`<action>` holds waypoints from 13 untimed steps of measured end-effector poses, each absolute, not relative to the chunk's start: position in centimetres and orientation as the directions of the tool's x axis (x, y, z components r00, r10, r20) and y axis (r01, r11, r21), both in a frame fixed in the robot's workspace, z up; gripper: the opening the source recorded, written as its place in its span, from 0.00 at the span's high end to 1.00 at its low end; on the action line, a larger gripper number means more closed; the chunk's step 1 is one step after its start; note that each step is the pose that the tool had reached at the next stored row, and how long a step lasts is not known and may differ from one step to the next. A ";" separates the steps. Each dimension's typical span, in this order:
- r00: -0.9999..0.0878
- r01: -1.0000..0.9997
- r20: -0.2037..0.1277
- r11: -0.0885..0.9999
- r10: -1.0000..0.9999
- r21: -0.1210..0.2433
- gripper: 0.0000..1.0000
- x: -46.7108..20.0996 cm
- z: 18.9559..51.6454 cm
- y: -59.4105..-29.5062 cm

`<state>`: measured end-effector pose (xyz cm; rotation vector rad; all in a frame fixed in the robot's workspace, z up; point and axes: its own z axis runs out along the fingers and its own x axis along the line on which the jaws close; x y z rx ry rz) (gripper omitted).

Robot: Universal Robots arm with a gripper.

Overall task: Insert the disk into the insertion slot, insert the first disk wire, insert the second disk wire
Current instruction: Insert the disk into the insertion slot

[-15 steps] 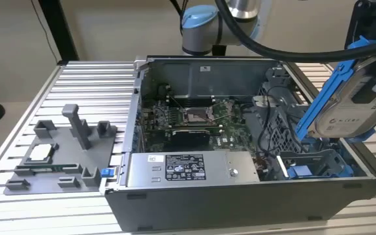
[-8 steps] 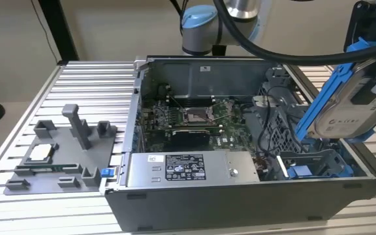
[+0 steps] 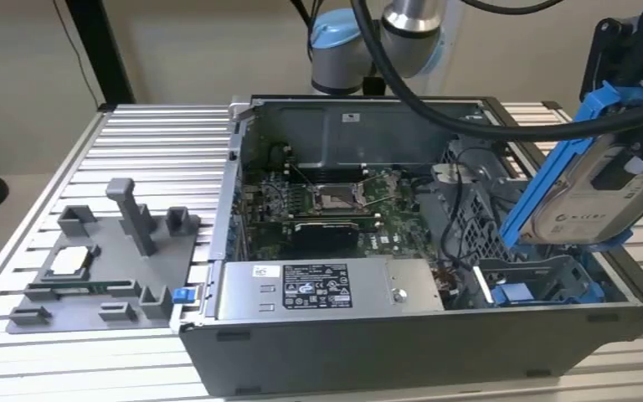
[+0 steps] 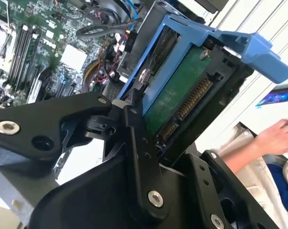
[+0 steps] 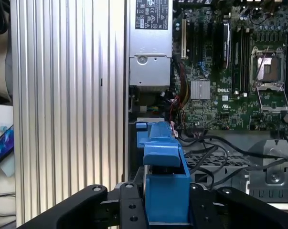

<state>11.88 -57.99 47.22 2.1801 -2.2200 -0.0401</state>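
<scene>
Blue-framed disk [image 3: 585, 199] hangs tilted above the insertion slot [image 3: 545, 272], pinched in the raised hand [image 5: 166, 205].

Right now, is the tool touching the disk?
Touching. In the first wrist view the tool clamps the disk by its blue frame on both sides, no gap.

Green motherboard [image 3: 394, 239] inside open case [image 3: 411, 352]; grey jig [image 3: 110, 276] on ribbed table [image 3: 154, 142].
</scene>
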 end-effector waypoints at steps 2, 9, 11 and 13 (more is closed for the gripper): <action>-0.018 -0.999 0.004 0.018 -1.000 0.039 1.00 11.9 46.9 -58.0; -0.018 -0.999 0.003 0.018 -1.000 0.039 1.00 12.3 45.6 -58.0; -0.018 -0.999 0.003 0.018 -1.000 0.039 1.00 12.5 45.2 -58.0; -0.018 -0.999 0.003 0.018 -1.000 0.039 1.00 12.6 44.9 -58.0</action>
